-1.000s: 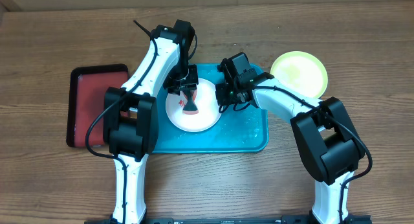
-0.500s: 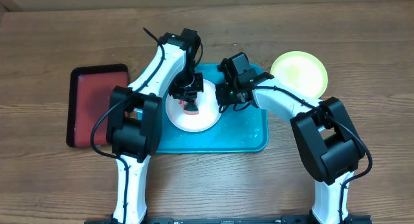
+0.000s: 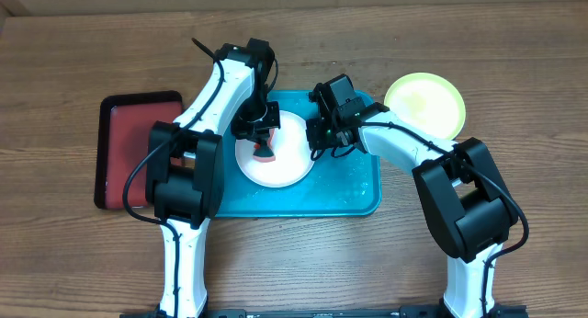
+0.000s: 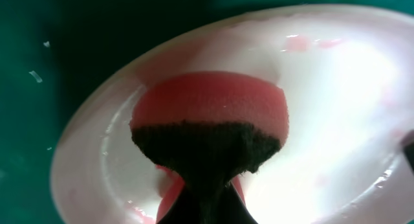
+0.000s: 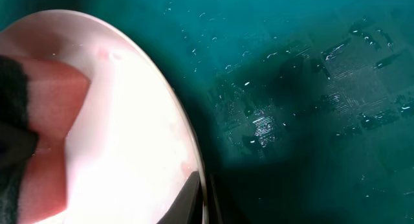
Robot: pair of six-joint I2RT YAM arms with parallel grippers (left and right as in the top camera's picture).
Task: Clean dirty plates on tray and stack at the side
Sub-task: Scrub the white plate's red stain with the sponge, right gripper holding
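The white plate (image 3: 285, 162) lies on the turquoise tray (image 3: 354, 189), with faint red smears near its rim. My left gripper (image 3: 263, 134) is shut on a pink sponge with a black scrub side (image 4: 210, 117) and presses it onto the white plate (image 4: 343, 88). My right gripper (image 3: 317, 139) is shut on the plate's right rim (image 5: 197, 179), one finger inside and one outside. The sponge also shows in the right wrist view (image 5: 45, 101). The lime-green plate (image 3: 424, 105) sits on the table right of the tray. The pale blue plate is out of view.
A dark red, black-rimmed tray (image 3: 138, 151) lies on the table left of the turquoise tray. The turquoise tray floor (image 5: 310, 88) is wet with droplets. Both arms cross over the tray's back half.
My left arm swung a little right and then back left, moving the sponge over the white plate. The right gripper stayed on the plate rim.
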